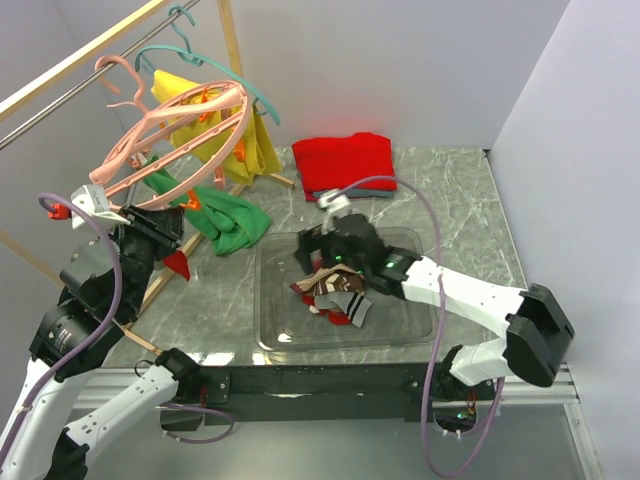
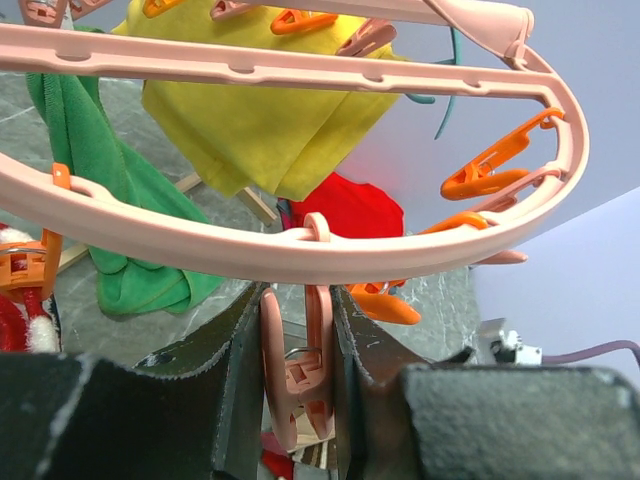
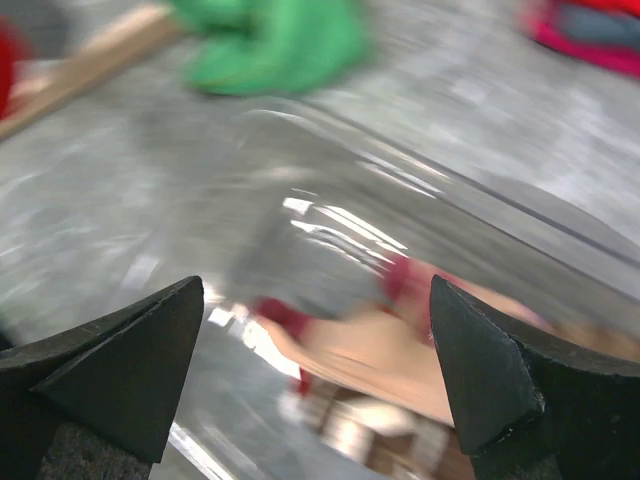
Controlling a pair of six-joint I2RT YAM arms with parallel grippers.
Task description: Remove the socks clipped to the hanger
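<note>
The left jaws are pinched on a pink clip point(image 2: 298, 385) that hangs from the lower rim of the hanger point(image 2: 300, 255), one pad against each side of it. The ring arcs just above the pads, with orange clips point(image 2: 490, 170) along its far curve. At the left edge of that wrist view, a red sock point(image 2: 14, 325) with white on it hangs from another clip, near the jaws but not between them. The right jaws are spread wide and hold nothing. They hover low over the clear tray point(image 1: 400, 335), with the loose socks point(image 1: 335, 292) directly below them in a heap inside it (brown-striped and grey ones, shown only as a blur in the right wrist view). The hanger is tilted on the rack at the rear left, well apart from the tray. Behind it are a yellow shirt point(image 1: 215, 125) and a green cloth point(image 1: 232, 222). A folded red garment point(image 1: 345, 160) lies on the table point(image 1: 465, 210) beyond the tray.
</note>
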